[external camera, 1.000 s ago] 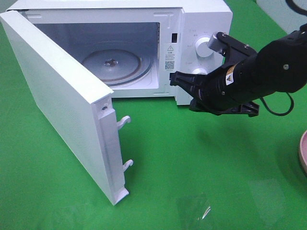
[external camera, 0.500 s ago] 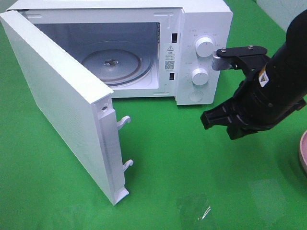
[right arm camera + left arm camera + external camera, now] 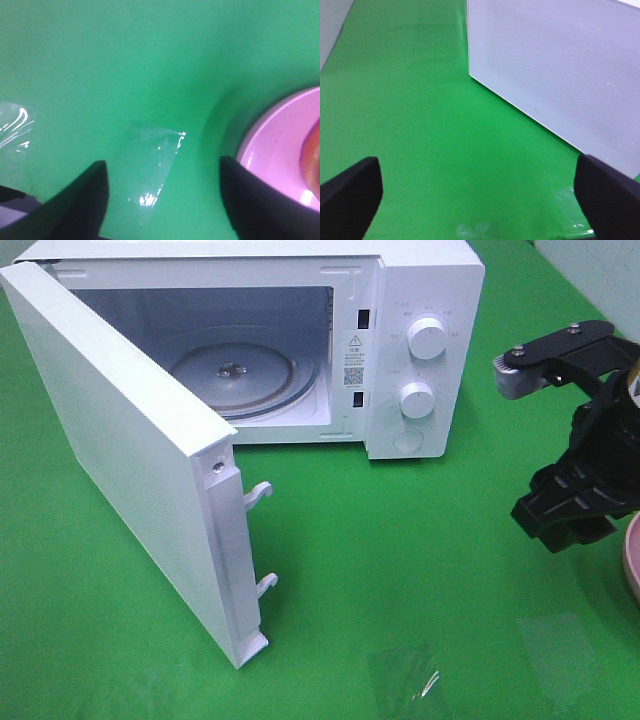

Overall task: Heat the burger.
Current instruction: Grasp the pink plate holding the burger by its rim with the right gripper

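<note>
The burger [image 3: 311, 156] shows only as an orange-red sliver at the very edge of the right wrist view, lying on the pink plate [image 3: 272, 147]. No more of it can be made out.

The right gripper [image 3: 162, 167] hangs over the green table cover [image 3: 125, 60], its jaws spread wide and holding nothing. Between them lie only the cover and a shiny patch of clear tape [image 3: 152, 167]. One finger stands just beside the plate's rim without touching it.

From the high camera, the same right gripper [image 3: 552, 523] is near the right border, above the cover [image 3: 400, 570]. The plate's rim [image 3: 632, 550] peeks in at the frame edge next to it, and the burger itself falls outside this view.

The left gripper [image 3: 477, 200] appears only in its own wrist view. Its two black fingers [image 3: 350, 195] are set far apart with nothing between them, low over the green cover [image 3: 420, 110]. Ahead of it is the perforated outer face of the microwave door [image 3: 560, 65].

The white microwave [image 3: 420, 280] sits at the back of the table, well apart from the right gripper. Its door [image 3: 120, 460] is swung wide to the left, with two latch hooks [image 3: 258, 495] jutting from its free edge. The glass turntable [image 3: 235, 375] lies inside the cavity. Two round dials [image 3: 428, 338] are stacked on the control panel.
</note>
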You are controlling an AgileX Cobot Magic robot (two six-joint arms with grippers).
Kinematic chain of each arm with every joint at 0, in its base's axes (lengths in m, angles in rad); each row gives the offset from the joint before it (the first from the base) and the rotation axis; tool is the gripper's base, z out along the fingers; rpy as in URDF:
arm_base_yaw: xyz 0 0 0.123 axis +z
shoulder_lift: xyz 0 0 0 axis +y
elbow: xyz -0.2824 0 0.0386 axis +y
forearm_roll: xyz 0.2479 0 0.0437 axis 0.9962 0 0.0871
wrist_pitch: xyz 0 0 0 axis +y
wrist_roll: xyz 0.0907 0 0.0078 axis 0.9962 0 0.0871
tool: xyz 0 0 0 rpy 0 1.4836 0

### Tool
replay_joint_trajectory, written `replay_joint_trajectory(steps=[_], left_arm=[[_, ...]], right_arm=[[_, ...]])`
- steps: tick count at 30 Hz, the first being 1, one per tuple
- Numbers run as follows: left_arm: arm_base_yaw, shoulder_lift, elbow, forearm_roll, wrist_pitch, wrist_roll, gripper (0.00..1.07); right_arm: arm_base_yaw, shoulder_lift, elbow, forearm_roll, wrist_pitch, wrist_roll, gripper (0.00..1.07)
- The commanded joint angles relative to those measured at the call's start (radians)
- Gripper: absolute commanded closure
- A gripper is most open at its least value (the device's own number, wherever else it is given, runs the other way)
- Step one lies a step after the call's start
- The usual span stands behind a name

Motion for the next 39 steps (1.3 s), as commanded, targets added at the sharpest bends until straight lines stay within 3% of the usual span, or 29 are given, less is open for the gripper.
replay_joint_trajectory(steps=[1, 4, 10, 20, 39], left_arm=[[-0.002, -0.015, 0.003, -0.010, -0.010, -0.002, 0.09], [-0.002, -0.015, 0.003, -0.010, -0.010, -0.002, 0.09], [-0.002, -0.015, 0.003, -0.010, -0.010, -0.002, 0.09], [-0.002, -0.015, 0.003, -0.010, -0.010, -0.002, 0.09], [-0.002, -0.015, 0.003, -0.010, -0.010, -0.002, 0.09]], right_arm=[[-0.077, -0.011, -0.001, -0.011, -0.013, -0.028, 0.16], [-0.116, -0.011, -0.001, -0.010, -0.016, -0.032, 0.14], [-0.280, -0.011, -0.001, -0.008, -0.028, -0.097, 0.18], [-0.410, -0.010, 0.000, -0.006, -0.066, -0.095, 0.26], [-0.438, 0.069, 0.134, -0.008, -0.258, -0.095, 0.28]])
